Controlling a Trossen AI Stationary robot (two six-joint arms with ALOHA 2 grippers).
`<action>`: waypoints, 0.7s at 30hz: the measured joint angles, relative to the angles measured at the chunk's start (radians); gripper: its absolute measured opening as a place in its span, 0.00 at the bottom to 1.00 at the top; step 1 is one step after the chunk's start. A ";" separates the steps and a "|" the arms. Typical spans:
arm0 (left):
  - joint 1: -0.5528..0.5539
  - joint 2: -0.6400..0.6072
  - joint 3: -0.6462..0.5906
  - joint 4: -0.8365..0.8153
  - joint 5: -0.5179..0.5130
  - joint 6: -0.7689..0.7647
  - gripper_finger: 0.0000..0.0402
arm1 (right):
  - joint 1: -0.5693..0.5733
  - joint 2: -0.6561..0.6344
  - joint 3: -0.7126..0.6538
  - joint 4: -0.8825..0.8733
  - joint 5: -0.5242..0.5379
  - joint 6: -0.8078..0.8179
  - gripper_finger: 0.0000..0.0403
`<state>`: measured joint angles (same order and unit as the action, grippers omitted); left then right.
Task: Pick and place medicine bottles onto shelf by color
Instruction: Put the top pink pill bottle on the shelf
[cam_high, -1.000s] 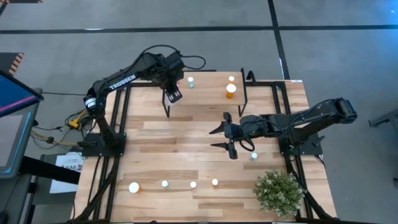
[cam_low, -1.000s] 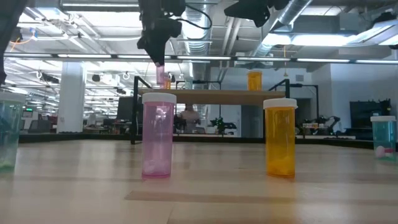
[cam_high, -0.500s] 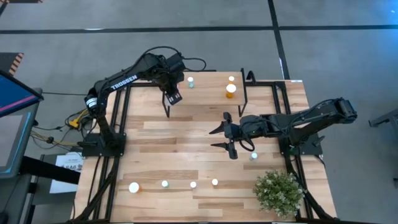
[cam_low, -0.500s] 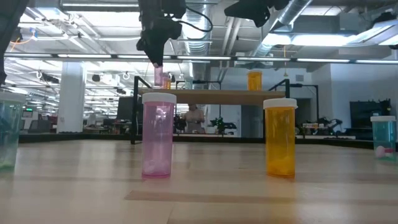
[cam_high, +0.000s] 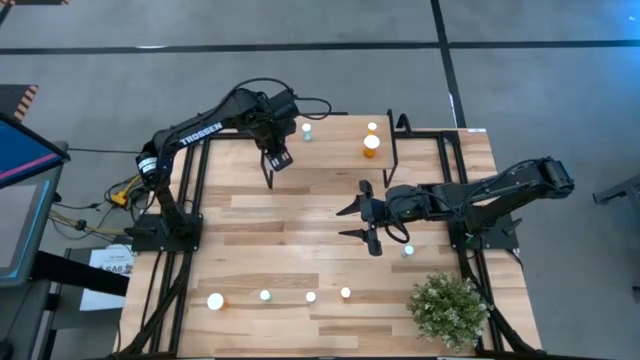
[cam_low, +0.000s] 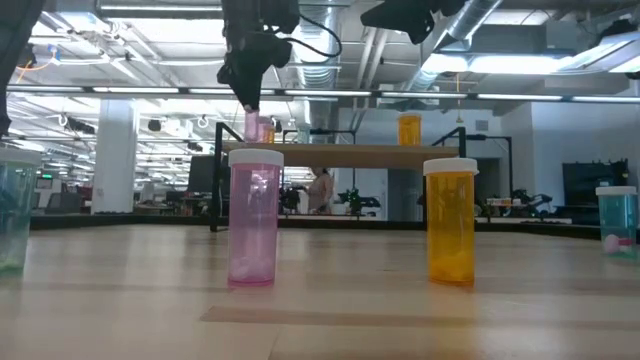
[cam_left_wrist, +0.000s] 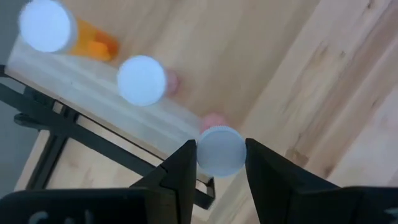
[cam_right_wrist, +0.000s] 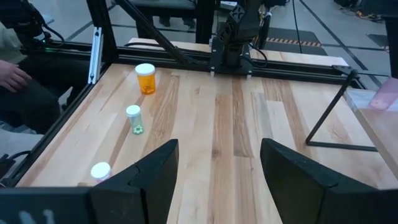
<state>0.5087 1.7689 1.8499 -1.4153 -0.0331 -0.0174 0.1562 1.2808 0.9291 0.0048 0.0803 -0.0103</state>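
My left gripper (cam_high: 278, 158) is shut on a small pink bottle (cam_low: 254, 126) with a white cap, at the left end of the light-wood shelf (cam_high: 335, 150). The shelf carries a pink white-capped bottle (cam_left_wrist: 142, 79), a small orange one (cam_high: 372, 127) and a larger orange one (cam_high: 371, 145). My right gripper (cam_high: 362, 214) is open and empty over the middle of the table. More bottles stand on the table: a row near the front edge (cam_high: 265, 295), among them a pink one (cam_low: 252, 215) and an orange one (cam_low: 450, 220), and a bluish one (cam_high: 408, 250). My left gripper pinches the pink bottle at its white cap (cam_left_wrist: 221, 151), one finger on each side. The fingers come from above, pointing down. The bottle hangs upright below them, its base close over the shelf's left end; whether it touches the shelf, I cannot tell.
A green potted plant (cam_high: 447, 308) stands at the front right corner. The shelf's black legs (cam_high: 268, 178) stand on the tabletop. A large orange bottle (cam_high: 216, 300) stands at the front left. People show in the room beyond the table (cam_low: 322, 188).
My left gripper has shifted slightly toward the table's near edge with the pink bottle, which stays upright by the shelf's left end. A person in the background has walked to the right.
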 joint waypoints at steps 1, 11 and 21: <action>0.000 0.000 -0.004 0.004 -0.002 0.000 0.27 | 0.000 0.000 0.000 0.000 0.000 0.003 0.62; 0.000 0.001 -0.008 0.023 -0.005 -0.002 0.27 | 0.000 0.000 0.000 0.000 0.000 0.003 0.62; 0.000 0.001 -0.008 0.030 -0.004 -0.013 0.32 | 0.000 0.000 0.000 0.000 0.000 0.003 0.62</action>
<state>0.5087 1.7695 1.8423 -1.3855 -0.0375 -0.0305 0.1565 1.2808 0.9291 0.0047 0.0803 -0.0071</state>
